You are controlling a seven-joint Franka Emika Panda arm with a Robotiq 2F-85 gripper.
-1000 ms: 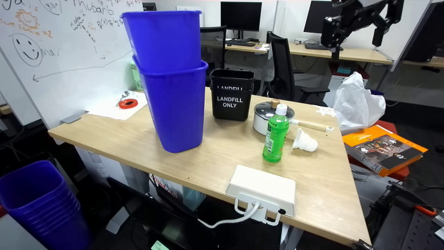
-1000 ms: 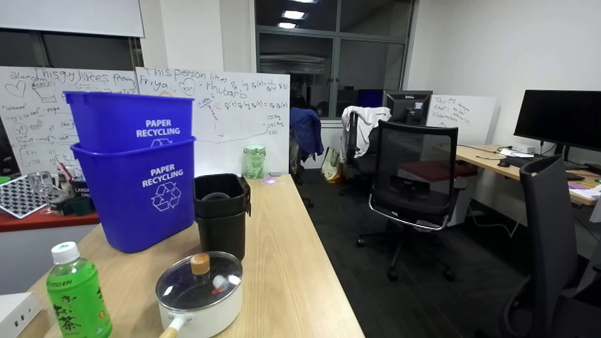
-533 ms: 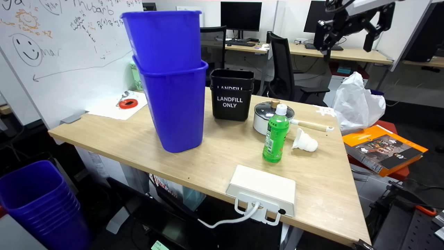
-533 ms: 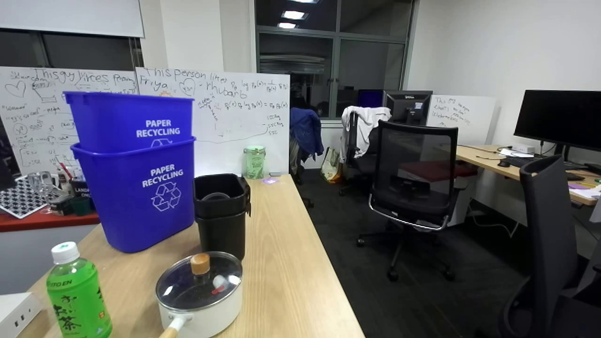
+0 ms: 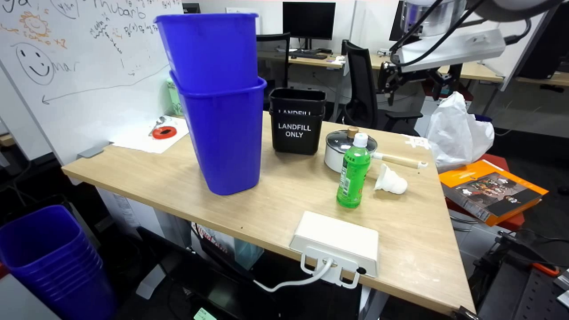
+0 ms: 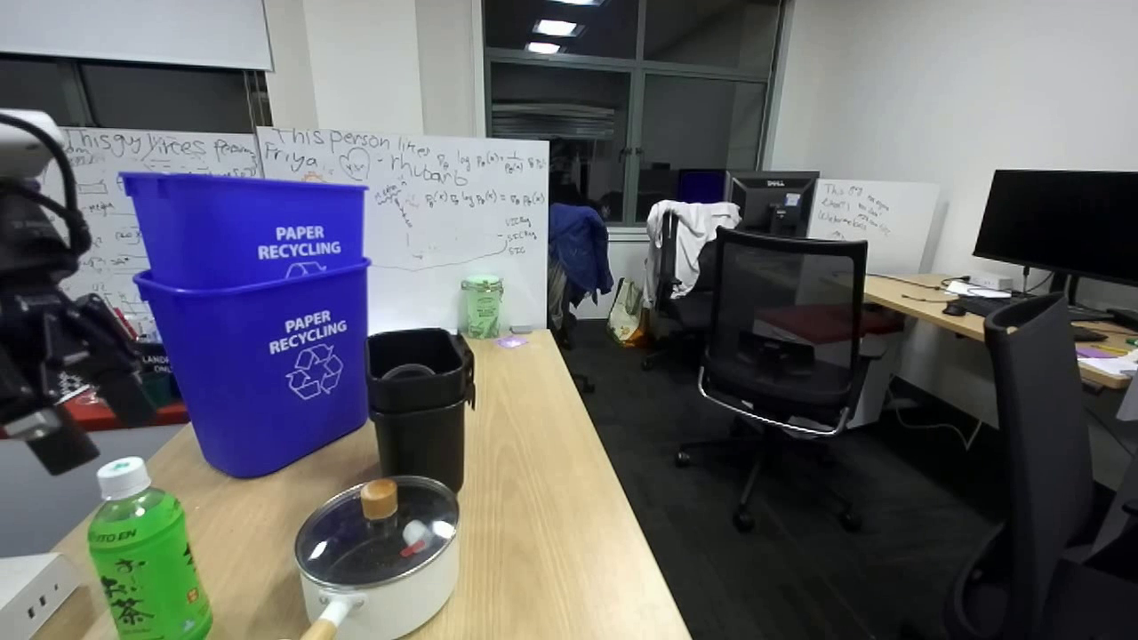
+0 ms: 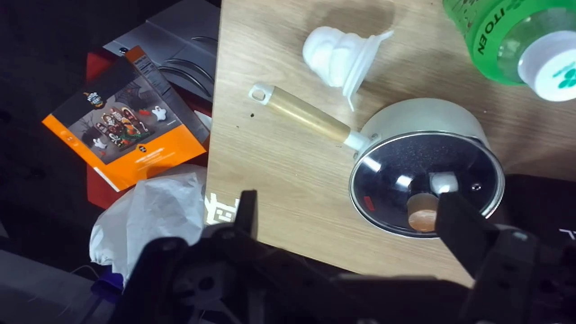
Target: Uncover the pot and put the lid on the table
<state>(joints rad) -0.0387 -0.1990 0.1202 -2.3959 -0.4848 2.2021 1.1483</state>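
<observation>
The pot is white with a pale wooden handle; it stands on the wooden table (image 5: 284, 191) in both exterior views (image 5: 332, 161) (image 6: 422, 591) and in the wrist view (image 7: 423, 114). The see-through lid (image 6: 356, 547) with a metal rim and a wooden knob (image 6: 380, 500) sits on the pot; the lid also shows in the wrist view (image 7: 396, 162). My gripper (image 5: 413, 95) is open and empty, in the air above the table's end. In the wrist view the gripper (image 7: 348, 195) has its fingers wide apart; the right finger (image 7: 461, 225) overlaps the knob's edge in view.
A green bottle (image 5: 353, 178) stands close beside the pot, with a white crumpled cup (image 5: 391, 180) near the handle. Black bins (image 5: 297, 133) stand behind the pot, tall blue bins (image 5: 222, 133) farther off. A white box (image 5: 335, 240) lies at the table edge.
My gripper has come down and toward the pot, and has entered an exterior view at its left edge. It stays open. The pot, lid and bottle have not moved.
</observation>
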